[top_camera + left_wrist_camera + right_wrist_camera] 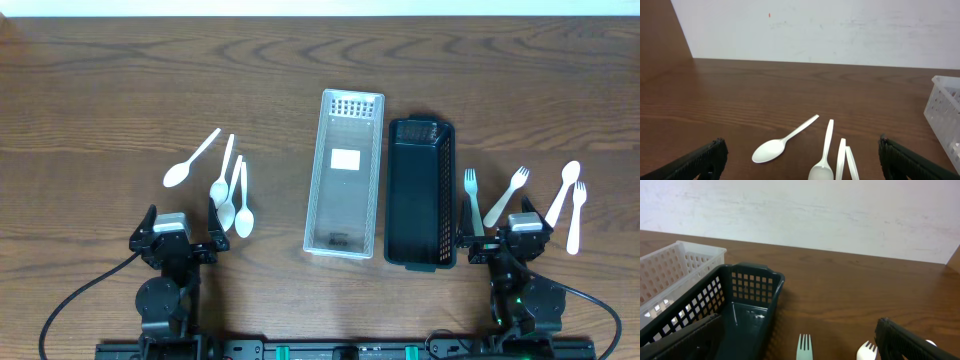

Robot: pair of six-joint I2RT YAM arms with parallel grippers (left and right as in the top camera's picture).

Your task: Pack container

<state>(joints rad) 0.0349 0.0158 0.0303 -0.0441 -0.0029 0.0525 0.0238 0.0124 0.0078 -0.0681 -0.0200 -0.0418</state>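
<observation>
A clear white basket [343, 175] and a dark basket [420, 193] stand side by side mid-table, both empty of cutlery. Several white spoons [222, 180] lie left of them, seen also in the left wrist view [785, 142]. White forks [474, 200] and a spoon [562, 192] lie to the right; fork tines show in the right wrist view [804, 347]. My left gripper [179, 243] is open and empty just below the spoons. My right gripper [505, 243] is open and empty below the forks, next to the dark basket [745, 310].
The brown wooden table [120, 90] carries only the baskets and cutlery. A white wall [815, 27] rises behind the table's far edge. The clear basket's corner shows at the right of the left wrist view [945, 110].
</observation>
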